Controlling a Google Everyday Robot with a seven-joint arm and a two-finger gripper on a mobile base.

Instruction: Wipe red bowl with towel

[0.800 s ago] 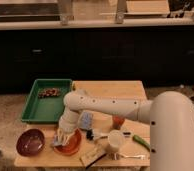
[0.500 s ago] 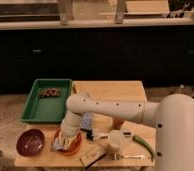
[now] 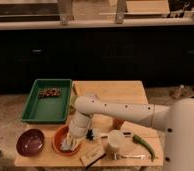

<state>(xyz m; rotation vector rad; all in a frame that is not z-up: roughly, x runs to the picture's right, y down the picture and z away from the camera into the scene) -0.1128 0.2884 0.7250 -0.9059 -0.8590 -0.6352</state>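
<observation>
The red bowl [image 3: 59, 146] sits at the front of the wooden table [image 3: 115, 92], right of a maroon bowl. My gripper [image 3: 70, 142] reaches down into the red bowl from the right, at the end of the white arm [image 3: 115, 109]. It is shut on a pale towel [image 3: 66, 145], which lies pressed against the inside of the bowl. The arm's wrist hides the bowl's right rim and part of the towel.
A maroon bowl [image 3: 31, 141] sits left of the red bowl. A green tray [image 3: 37, 107] with small items stands behind them. A white cup [image 3: 115, 141], a green pepper [image 3: 144, 145], a small box [image 3: 92, 156] and a utensil [image 3: 129, 157] lie at the front right.
The gripper has moved the towel a little to the right inside the bowl. The other things have not moved.
</observation>
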